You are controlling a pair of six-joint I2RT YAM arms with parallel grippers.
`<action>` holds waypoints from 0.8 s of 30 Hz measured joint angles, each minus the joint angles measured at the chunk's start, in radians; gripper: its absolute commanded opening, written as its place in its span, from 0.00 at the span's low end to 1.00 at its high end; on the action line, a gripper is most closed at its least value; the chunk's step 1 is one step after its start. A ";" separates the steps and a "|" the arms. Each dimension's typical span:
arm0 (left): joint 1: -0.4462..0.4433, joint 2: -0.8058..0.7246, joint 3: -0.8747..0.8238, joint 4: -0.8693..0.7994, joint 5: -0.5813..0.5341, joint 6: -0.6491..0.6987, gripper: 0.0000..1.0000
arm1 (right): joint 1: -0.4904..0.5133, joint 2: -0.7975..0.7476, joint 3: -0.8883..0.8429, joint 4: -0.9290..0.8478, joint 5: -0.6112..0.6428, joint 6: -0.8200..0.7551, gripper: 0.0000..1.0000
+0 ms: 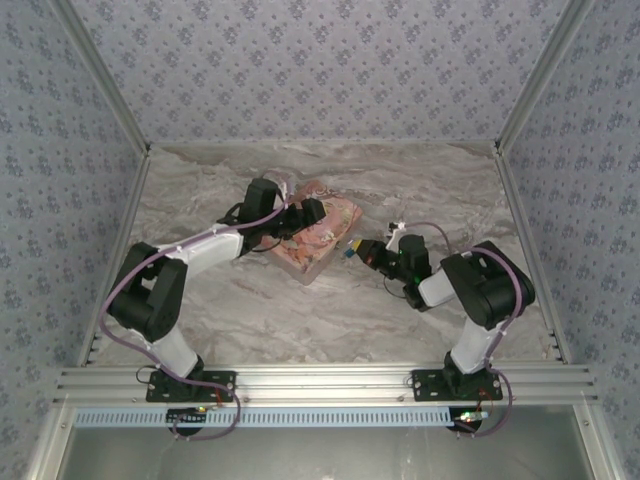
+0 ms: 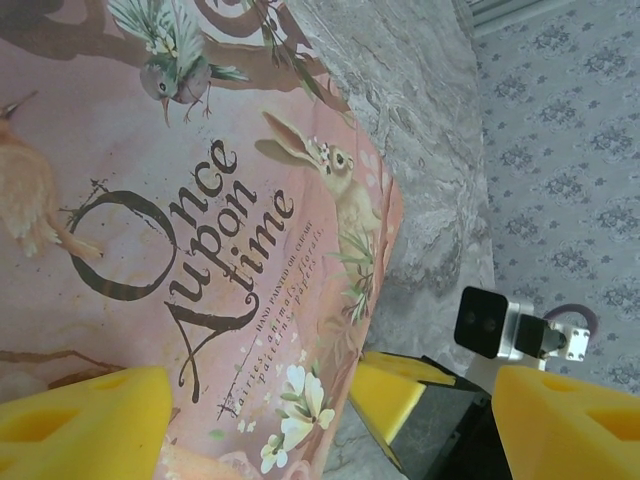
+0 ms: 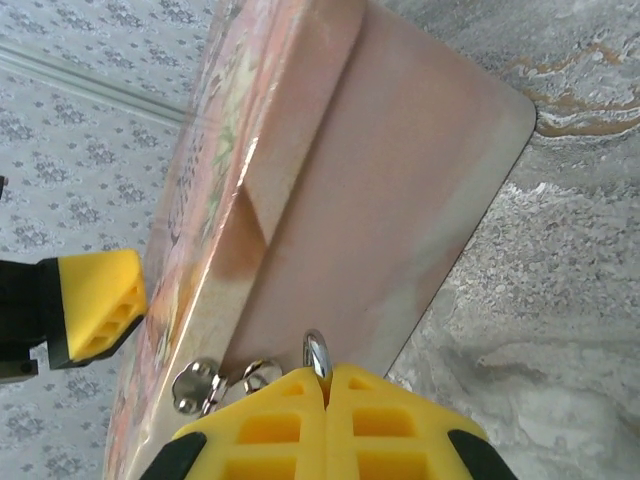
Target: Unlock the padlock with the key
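The padlock [image 1: 352, 247] is a small blue speck at the pink tin's right side. Its silvery shackle [image 3: 316, 352] pokes out between my right gripper's [image 3: 326, 375] yellow fingers, which are shut on it. The body is hidden inside the grip. The right gripper [image 1: 362, 252] sits against the tin's side wall, beside the metal clasp [image 3: 200, 385]. My left gripper [image 1: 312, 214] is open above the tin's lid. In the left wrist view the left gripper [image 2: 330, 415] has one finger over the lid and the other past the tin's edge. The key is out of view.
The pink illustrated tin [image 1: 318, 238] lies at the table's middle, its lid [image 2: 150, 200] reading "Once Upon a time". Marble tabletop [image 1: 300, 320] surrounds it. Patterned walls close in three sides. The right arm's finger [image 2: 400, 395] sits just off the tin's corner.
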 measured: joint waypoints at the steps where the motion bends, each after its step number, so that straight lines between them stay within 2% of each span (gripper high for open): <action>1: 0.000 -0.009 -0.012 0.012 -0.005 -0.004 0.84 | 0.000 -0.034 -0.008 -0.031 0.002 -0.014 0.00; 6: 0.006 -0.075 -0.057 0.007 -0.044 -0.022 0.85 | 0.000 -0.250 -0.024 -0.231 0.018 -0.103 0.00; 17: 0.009 -0.311 -0.141 0.011 -0.137 -0.014 0.88 | -0.027 -0.837 0.031 -0.933 0.075 -0.332 0.00; 20: 0.009 -0.369 -0.160 0.003 -0.168 0.003 0.89 | -0.033 -0.918 0.084 -1.125 0.071 -0.379 0.00; 24: 0.010 -0.432 -0.163 -0.027 -0.203 0.031 0.89 | -0.034 -0.941 0.170 -1.356 0.051 -0.435 0.00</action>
